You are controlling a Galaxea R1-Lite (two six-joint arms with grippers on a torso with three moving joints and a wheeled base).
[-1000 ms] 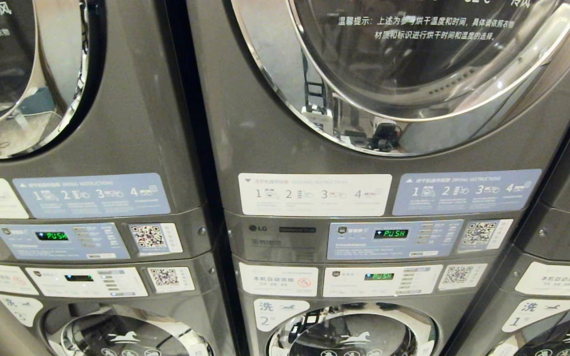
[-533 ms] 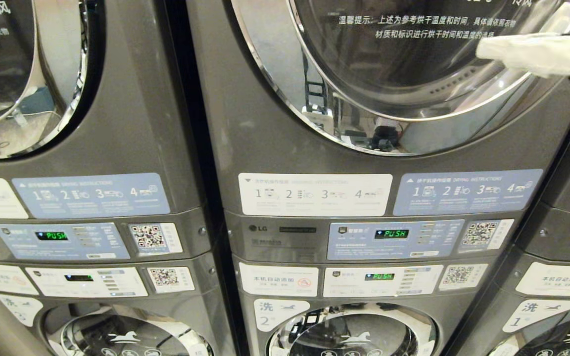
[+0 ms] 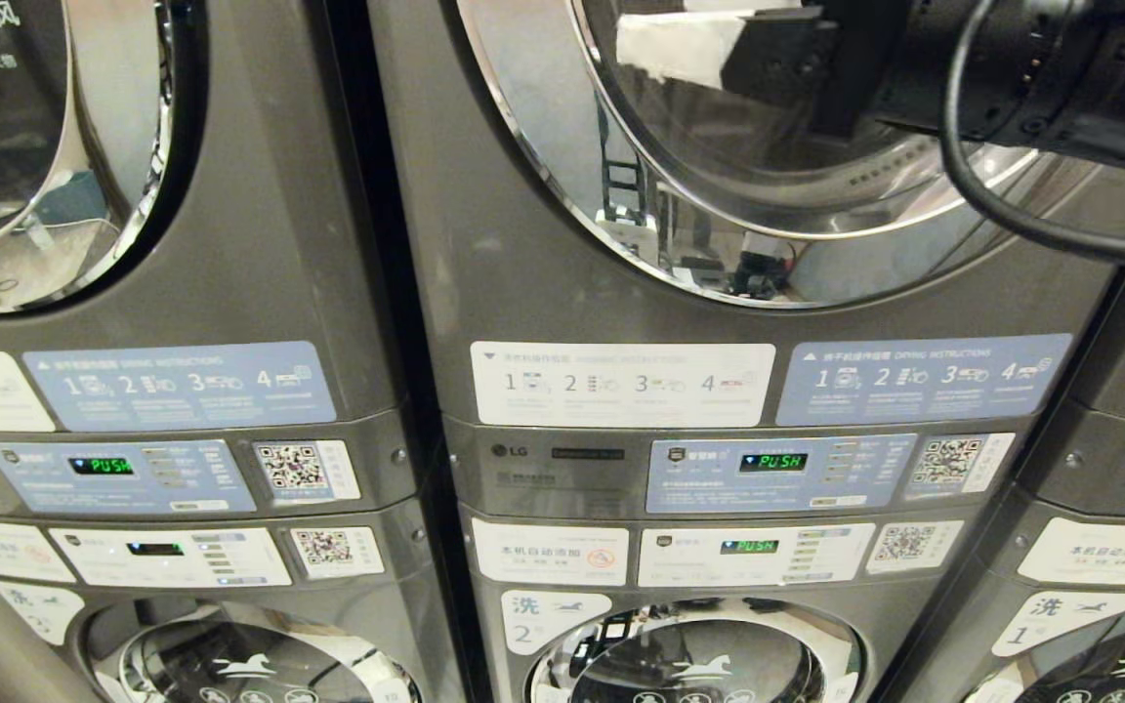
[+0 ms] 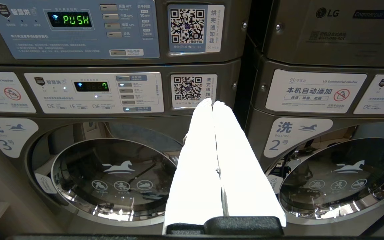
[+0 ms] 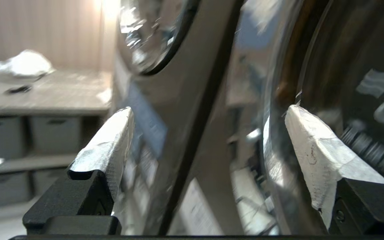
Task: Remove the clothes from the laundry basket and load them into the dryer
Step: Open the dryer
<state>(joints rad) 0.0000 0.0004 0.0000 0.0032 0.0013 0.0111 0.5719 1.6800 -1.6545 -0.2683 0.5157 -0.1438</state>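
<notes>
- The dryer, the dark grey upper machine of the middle tower, fills most of the head view. Its large chrome-ringed round door is closed, and the right arm reaches across in front of the glass.
- To the left of the gripper, past a dark gap, stands another grey tower with its own chrome-ringed door.
- Below the gripper sit the middle tower's instruction stickers, a control panel whose green display reads PUSH, and, lower still, the washer marked 2 with a white horse logo on its smaller door.
- The right arm, black with a looping black cable, enters from the upper right of the head view and lies across the dryer door.
- The right gripper has its jaws spread wide and nothing between them. In its wrist view one white-wrapped finger stands before the grey front panel and the other before the door's chrome ring and glass. Whether either touches the machine cannot be told.
- The left gripper hangs low and apart from the machines, pointing toward the gap between the washers marked 3 and 2. Its white-wrapped fingers are pressed together, holding nothing.
- The clothes and the laundry basket appear in none of the views.
</notes>
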